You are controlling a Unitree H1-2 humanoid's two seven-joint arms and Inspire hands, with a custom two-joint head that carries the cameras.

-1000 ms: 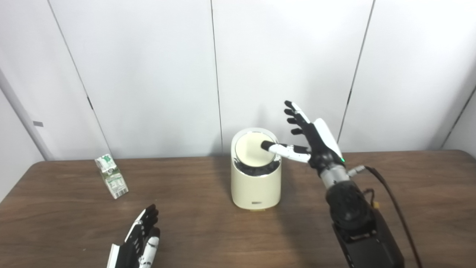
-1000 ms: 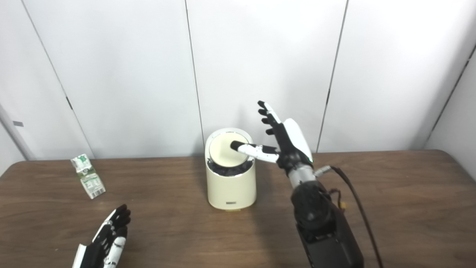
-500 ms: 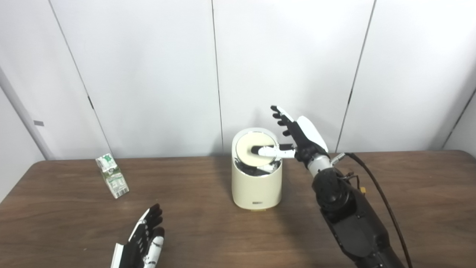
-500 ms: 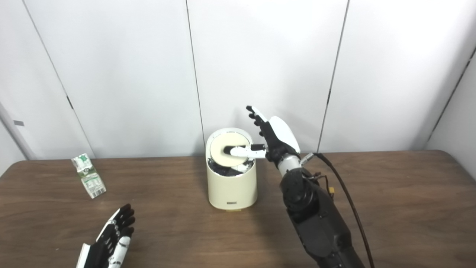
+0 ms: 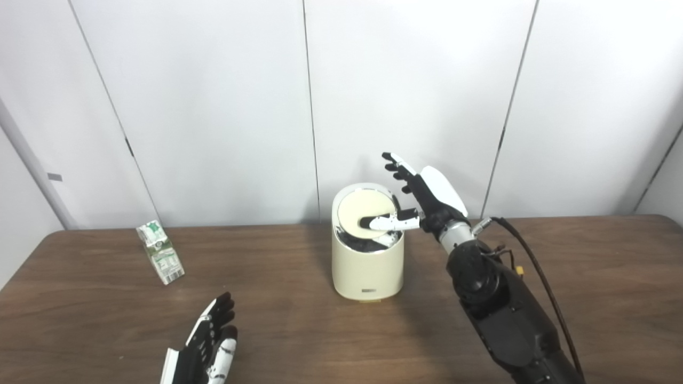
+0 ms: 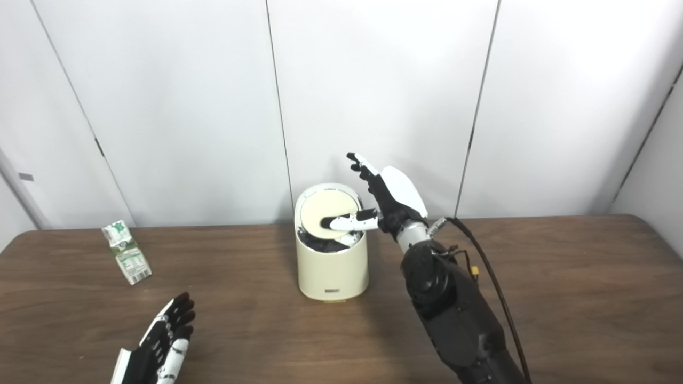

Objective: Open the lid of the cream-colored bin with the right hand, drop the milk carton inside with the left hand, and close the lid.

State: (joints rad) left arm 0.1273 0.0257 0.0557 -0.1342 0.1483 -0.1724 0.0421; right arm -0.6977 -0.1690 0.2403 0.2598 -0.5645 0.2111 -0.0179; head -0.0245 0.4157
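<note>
right hand (image 5: 427, 200) thumb on closed lid (image 5: 365, 213), both views alike

Table (image 5: 587, 256): brown wood, before white wall panels.
Bin (image 5: 367, 266): cream, upright at centre; lid (image 5: 363, 212) closed, dark shiny rim showing beneath its near edge.
Right hand (image 5: 421, 200): beside the bin's right rim, fingers (image 5: 397, 169) spread and raised, thumb (image 5: 385, 223) lying across the lid.
Carton (image 5: 160, 260): leaning, far left, well apart from the bin.
Left hand (image 5: 205, 346): spread, empty, at the near edge.
</note>
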